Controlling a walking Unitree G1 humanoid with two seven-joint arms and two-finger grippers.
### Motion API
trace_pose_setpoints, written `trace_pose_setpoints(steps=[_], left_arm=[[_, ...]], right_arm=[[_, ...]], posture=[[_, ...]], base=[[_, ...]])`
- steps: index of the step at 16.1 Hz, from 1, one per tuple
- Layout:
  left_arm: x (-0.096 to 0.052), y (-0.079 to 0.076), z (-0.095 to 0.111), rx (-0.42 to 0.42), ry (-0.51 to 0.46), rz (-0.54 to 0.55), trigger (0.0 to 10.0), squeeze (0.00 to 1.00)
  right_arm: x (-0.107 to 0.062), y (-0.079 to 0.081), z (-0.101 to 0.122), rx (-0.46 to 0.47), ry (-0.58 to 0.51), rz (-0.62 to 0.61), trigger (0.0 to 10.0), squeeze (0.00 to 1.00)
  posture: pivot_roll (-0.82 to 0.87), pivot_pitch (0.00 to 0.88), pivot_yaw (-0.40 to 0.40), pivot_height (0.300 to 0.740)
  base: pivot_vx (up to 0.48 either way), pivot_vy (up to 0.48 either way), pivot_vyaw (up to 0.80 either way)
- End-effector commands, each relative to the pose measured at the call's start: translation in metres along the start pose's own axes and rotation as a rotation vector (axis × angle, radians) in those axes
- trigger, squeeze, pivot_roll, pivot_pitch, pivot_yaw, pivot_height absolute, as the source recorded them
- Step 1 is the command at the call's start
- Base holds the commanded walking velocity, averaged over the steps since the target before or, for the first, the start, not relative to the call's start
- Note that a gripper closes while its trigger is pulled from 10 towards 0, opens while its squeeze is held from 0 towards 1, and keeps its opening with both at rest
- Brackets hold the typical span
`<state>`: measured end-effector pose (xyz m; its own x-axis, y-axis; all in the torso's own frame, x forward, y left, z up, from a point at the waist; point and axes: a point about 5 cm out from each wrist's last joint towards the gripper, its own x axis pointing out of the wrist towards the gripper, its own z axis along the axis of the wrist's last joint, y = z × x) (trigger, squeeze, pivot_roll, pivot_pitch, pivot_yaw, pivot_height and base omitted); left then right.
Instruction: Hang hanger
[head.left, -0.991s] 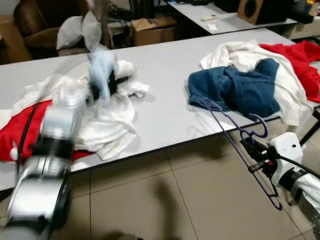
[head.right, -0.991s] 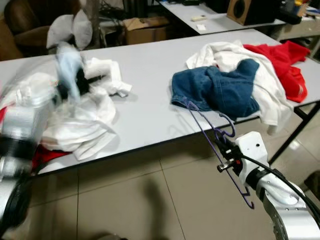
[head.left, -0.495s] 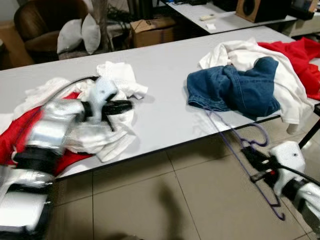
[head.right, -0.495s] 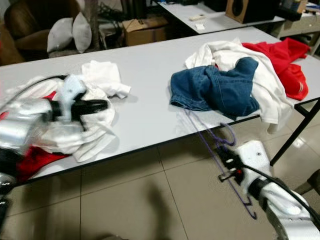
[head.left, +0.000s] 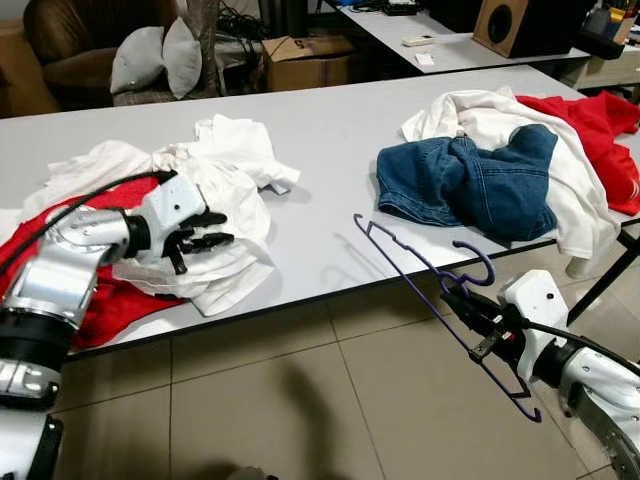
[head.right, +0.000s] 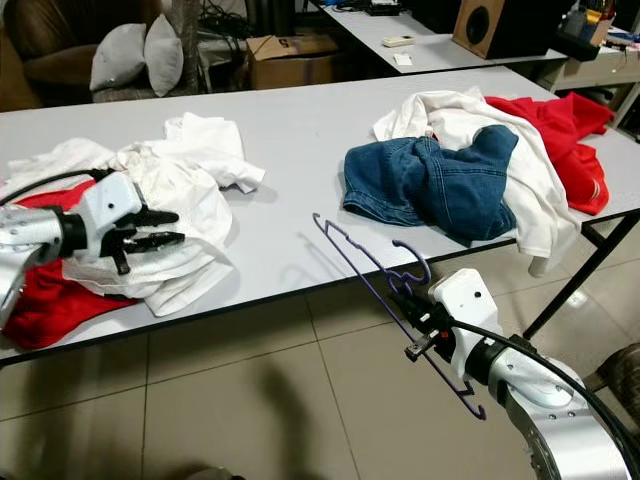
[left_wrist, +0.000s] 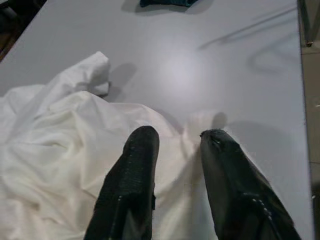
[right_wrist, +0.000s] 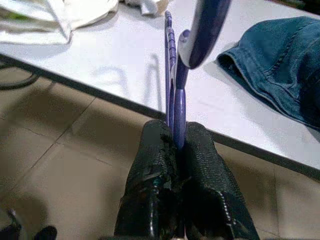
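Nearest, off the desk's (head.left: 330, 190) front edge, the right gripper (head.left: 452, 301) pinches a purple hanger (head.left: 420, 268) held over the floor. Farther, the left gripper (head.left: 205, 230), fingers spread, hovers over white shirts (head.left: 230, 190). Beyond lie blue jeans (head.left: 470, 180).

Clothes (head.left: 470, 180) on grey table (head.left: 330, 215)

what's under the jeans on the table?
The jeans lie partly on a white garment, itself over a red garment; the rest of them lies on the bare table.
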<state>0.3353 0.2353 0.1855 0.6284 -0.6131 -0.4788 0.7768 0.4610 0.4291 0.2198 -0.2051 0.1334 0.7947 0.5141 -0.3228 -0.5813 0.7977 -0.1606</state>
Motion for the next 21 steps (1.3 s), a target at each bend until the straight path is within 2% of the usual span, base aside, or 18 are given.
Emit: trace_pose_setpoints(steps=[1, 4, 5, 6, 8, 10, 11, 15, 16, 18, 20, 21], left_arm=[[0.0, 0.003, 0.002, 0.031, 0.013, -0.001, 10.0, 1.0], [0.006, 0.002, 0.003, 0.073, 0.025, 0.0, 10.0, 1.0], [0.01, -0.001, -0.001, 0.066, 0.047, -0.035, 10.0, 0.03], [0.011, -0.003, -0.008, 0.081, 0.096, -0.066, 10.0, 0.0], [0.009, 0.002, -0.01, 0.073, 0.118, -0.067, 10.0, 0.0], [0.007, -0.001, -0.009, 0.045, 0.099, -0.117, 9.5, 0.0], [0.005, -0.003, -0.01, 0.023, 0.095, -0.138, 10.0, 0.0], [-0.006, -0.003, -0.008, -0.035, 0.035, -0.138, 10.0, 0.0], [-0.007, -0.004, -0.01, -0.045, 0.048, -0.146, 10.0, 0.0], [-0.001, -0.007, -0.019, 0.005, 0.11, -0.119, 10.0, 0.0], [0.016, -0.013, -0.026, 0.001, 0.117, -0.052, 10.0, 0.0], [0.018, -0.016, -0.03, 0.01, 0.132, -0.046, 10.0, 0.0]], right_arm=[[0.0, -0.003, 0.003, -0.015, 0.002, 0.024, 10.0, 0.0], [0.0, -0.007, 0.002, -0.033, 0.017, 0.04, 10.0, 0.0], [0.002, -0.009, 0.0, -0.035, 0.015, 0.035, 10.0, 0.0], [0.002, -0.01, -0.002, -0.052, 0.032, 0.016, 10.0, 0.0], [0.0, -0.011, -0.001, -0.032, 0.014, 0.004, 10.0, 0.0], [-0.003, -0.012, -0.004, -0.026, 0.019, -0.017, 10.0, 0.0], [-0.004, -0.011, -0.004, -0.027, 0.017, -0.016, 10.0, 0.0], [-0.004, -0.014, -0.005, -0.036, 0.03, 0.006, 10.0, 0.0], [-0.002, -0.014, -0.004, -0.039, 0.028, 0.014, 10.0, 0.0], [0.002, -0.015, -0.002, -0.043, 0.024, 0.022, 10.0, 0.0], [0.007, -0.013, 0.001, -0.046, 0.018, 0.028, 10.0, 0.0], [0.007, -0.012, 0.002, -0.044, 0.012, 0.028, 10.0, 0.0]], posture=[[-0.01, 0.0, -0.021, 0.74], [-0.02, 0.0, -0.013, 0.74], [-0.04, 0.0, 0.001, 0.74], [-0.04, 0.0, 0.004, 0.74], [-0.05, 0.0, 0.019, 0.74], [-0.07, 0.0, 0.04, 0.74], [-0.07, 0.0, 0.04, 0.74], [-0.05, 0.0, 0.002, 0.74], [-0.04, 0.0, -0.009, 0.74], [-0.03, 0.0, -0.02, 0.74], [-0.04, 0.0, -0.012, 0.74], [-0.05, 0.0, -0.006, 0.74]], base=[[0.0, 0.0, 0.0], [0.0, 0.0, 0.0], [0.0, 0.0, 0.0], [0.0, 0.0, 0.0], [0.0, 0.0, 0.0], [0.0, 0.0, 0.0], [0.0, 0.0, 0.0], [0.0, 0.0, 0.0], [0.0, 0.0, 0.0], [0.0, 0.0, 0.0], [0.0, 0.0, 0.0], [0.0, 0.0, 0.0]])
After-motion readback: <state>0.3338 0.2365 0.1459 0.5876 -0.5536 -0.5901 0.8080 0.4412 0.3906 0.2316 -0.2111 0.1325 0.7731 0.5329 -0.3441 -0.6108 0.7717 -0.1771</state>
